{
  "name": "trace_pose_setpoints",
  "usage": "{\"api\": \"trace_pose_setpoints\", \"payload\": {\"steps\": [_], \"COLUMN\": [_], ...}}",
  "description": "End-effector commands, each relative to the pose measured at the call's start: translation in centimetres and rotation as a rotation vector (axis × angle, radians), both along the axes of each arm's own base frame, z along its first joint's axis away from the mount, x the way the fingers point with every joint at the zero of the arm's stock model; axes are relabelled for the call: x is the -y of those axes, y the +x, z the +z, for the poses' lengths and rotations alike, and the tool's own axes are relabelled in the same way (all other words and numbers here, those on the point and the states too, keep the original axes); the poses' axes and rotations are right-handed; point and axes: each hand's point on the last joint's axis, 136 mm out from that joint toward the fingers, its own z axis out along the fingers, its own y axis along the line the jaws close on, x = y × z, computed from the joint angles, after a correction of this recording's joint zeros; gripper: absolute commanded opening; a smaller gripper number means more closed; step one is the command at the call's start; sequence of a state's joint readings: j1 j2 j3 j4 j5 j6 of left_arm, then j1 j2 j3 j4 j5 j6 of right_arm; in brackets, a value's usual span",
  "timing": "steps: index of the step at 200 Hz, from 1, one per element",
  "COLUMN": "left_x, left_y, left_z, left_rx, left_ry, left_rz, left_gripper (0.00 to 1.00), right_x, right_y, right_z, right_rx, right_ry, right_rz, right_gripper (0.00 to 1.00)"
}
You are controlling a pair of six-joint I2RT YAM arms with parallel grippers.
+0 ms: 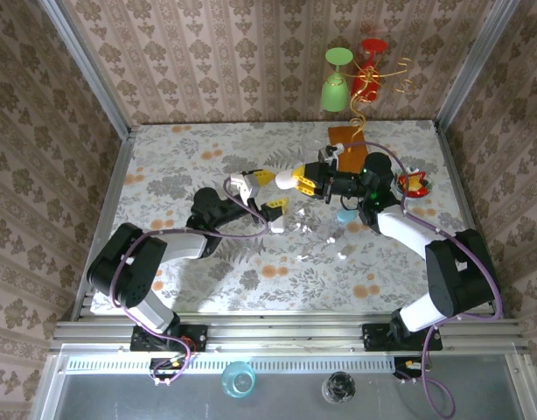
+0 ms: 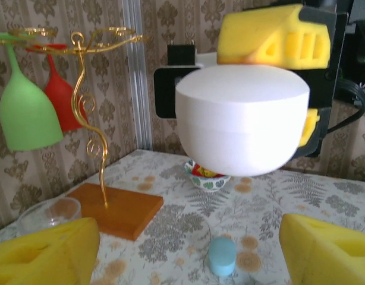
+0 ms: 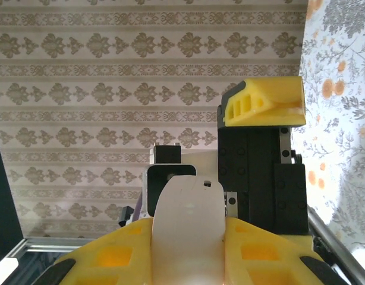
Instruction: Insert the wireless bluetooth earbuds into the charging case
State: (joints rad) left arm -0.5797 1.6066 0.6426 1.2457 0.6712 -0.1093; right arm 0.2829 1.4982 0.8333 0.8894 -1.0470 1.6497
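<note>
White charging case (image 2: 242,119) clamped in the right pincer (image 1: 308,180) faces the wide-open left pincer (image 2: 182,255); loose earbuds (image 1: 300,227) lie on the bench (image 1: 181,157) below, nearer the left.

Top camera: high at 6 o'clock, looking down toward 12. Left wrist faces 3 o'clock, right wrist 9 o'clock; both closely share the white case (image 2: 242,119).

We see the overhead view brightly and evenly lit from above, with soft shadows beneath the left arm (image 1: 155,254) on the table (image 1: 207,175). In the left wrist view, the yellow pads (image 2: 43,252) of the left claw (image 2: 185,258) are blurred and the white charging case (image 2: 242,119) looks soft-edged. In the right wrist view, the table glares pale along the right edge.
</note>
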Motion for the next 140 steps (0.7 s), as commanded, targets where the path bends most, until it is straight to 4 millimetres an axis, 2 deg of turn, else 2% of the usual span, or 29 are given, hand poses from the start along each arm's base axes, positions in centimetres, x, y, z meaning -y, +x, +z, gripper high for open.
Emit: {"api": "trace_pose_setpoints", "payload": {"steps": [1, 72, 140], "left_x": [-0.2, 0.5, 1.2], "left_y": [-0.4, -1.3, -1.4], "left_z": [2.8, 4.6, 6.1], "left_rx": [0.073, 0.067, 0.091], "left_ry": [-0.051, -0.079, -0.103], "left_rz": [-0.041, -0.118, -0.133], "left_gripper": [0.75, 0.65, 0.6], "right_x": [0.5, 0.1, -0.1], "right_y": [-0.7, 0.0, -0.1], "right_z": [2.4, 2.9, 1.6], "right_rx": [0.037, -0.015, -0.034], "right_ry": [0.058, 0.176, 0.158], "right_rz": [-0.018, -0.026, -0.029], "right_gripper": [0.0, 0.0, 0.0]}}
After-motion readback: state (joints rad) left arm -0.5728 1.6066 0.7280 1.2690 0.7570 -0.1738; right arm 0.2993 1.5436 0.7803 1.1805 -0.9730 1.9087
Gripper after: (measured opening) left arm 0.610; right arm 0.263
